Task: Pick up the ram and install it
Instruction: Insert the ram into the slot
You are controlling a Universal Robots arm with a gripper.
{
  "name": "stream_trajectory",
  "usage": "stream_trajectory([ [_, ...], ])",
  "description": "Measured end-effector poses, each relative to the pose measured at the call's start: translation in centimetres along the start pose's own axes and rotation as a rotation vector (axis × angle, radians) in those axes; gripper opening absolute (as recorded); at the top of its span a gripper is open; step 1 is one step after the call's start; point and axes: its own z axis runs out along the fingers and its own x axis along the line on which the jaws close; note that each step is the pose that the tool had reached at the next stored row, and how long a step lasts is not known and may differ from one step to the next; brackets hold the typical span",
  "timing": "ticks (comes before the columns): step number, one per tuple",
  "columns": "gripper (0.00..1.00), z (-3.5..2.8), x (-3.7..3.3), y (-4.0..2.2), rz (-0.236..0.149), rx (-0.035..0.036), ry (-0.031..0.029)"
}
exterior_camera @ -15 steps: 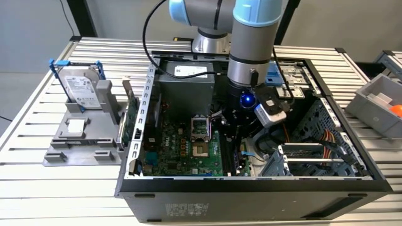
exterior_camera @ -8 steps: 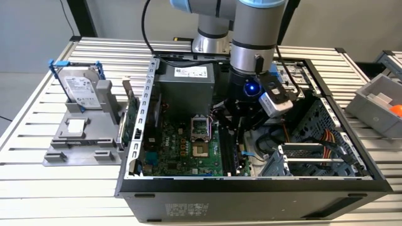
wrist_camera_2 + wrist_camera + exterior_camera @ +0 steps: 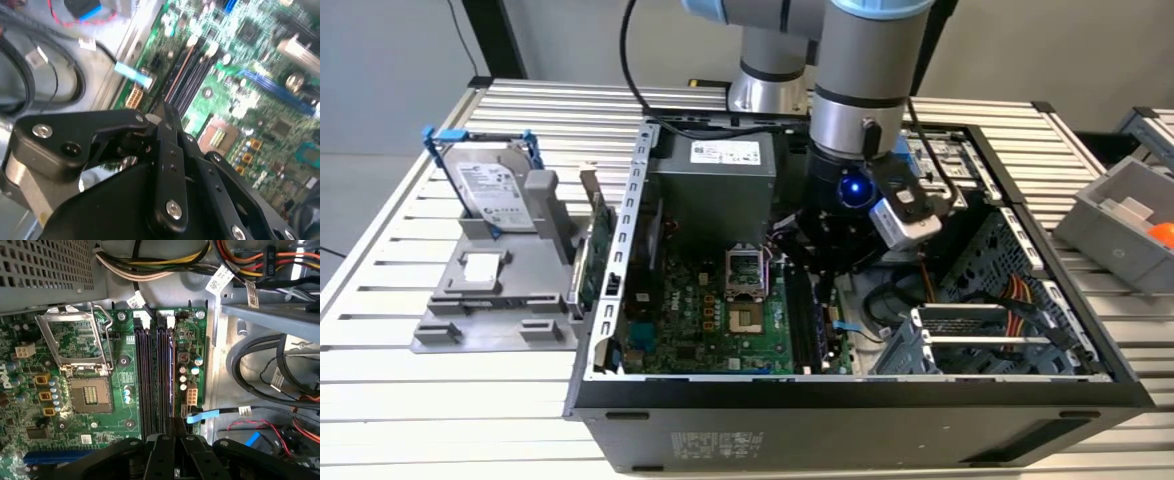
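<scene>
Fingers (image 3: 172, 437) are pressed together above the ram (image 3: 171, 385), which stands in a memory slot (image 3: 150, 380) of the motherboard (image 3: 85, 365); seating is judged unfinished.

The arm (image 3: 861, 60) points straight down, tool (image 3: 172, 432) fingers pressed together.

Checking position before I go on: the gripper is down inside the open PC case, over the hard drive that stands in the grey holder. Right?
Not quite. The gripper is inside the case, but over the motherboard's RAM slots, as the first wrist view shows. The hard drive stands in its grey holder outside the case.
</scene>
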Motion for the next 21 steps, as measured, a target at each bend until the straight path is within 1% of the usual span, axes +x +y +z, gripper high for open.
stream_trajectory([
  [2,0.0,0.02,0.0,-0.01,0.0,-0.0376,0.0065],
  [7,0.0,0.02,0.0,-0.06,-0.002,-0.1276,0.0245],
  [9,0.0,0.02,0.0,-0.07,-0.003,-0.1638,0.0329],
  [10,0.0,0.02,0.0,-0.07,-0.003,-0.1798,0.0367],
  [11,0.0,0.03,0.0,-0.08,-0.004,-0.1993,0.0414],
  [12,0.0,0.01,-0.01,-0.1,-0.004,-0.2108,0.0461],
  [13,0.0,-0.01,-0.12,-0.11,-0.006,-0.2109,0.0542],
  [14,0.0,-0.01,-0.13,-0.1,-0.006,-0.2093,0.0546],
  [15,0.0,-0.08,-0.14,-0.13,-0.006,-0.2063,0.0549],
  [16,0.0,-0.28,-0.16,-0.18,-0.006,-0.2037,0.0561],
  [17,0.0,-0.6,-0.18,-0.26,-0.006,-0.2029,0.0574],
  [20,0.0,-1.74,-0.22,-0.55,-0.006,-0.2027,0.0581],
  [21,0.0,-2.02,-0.28,-0.62,-0.007,-0.2026,0.0595],
])
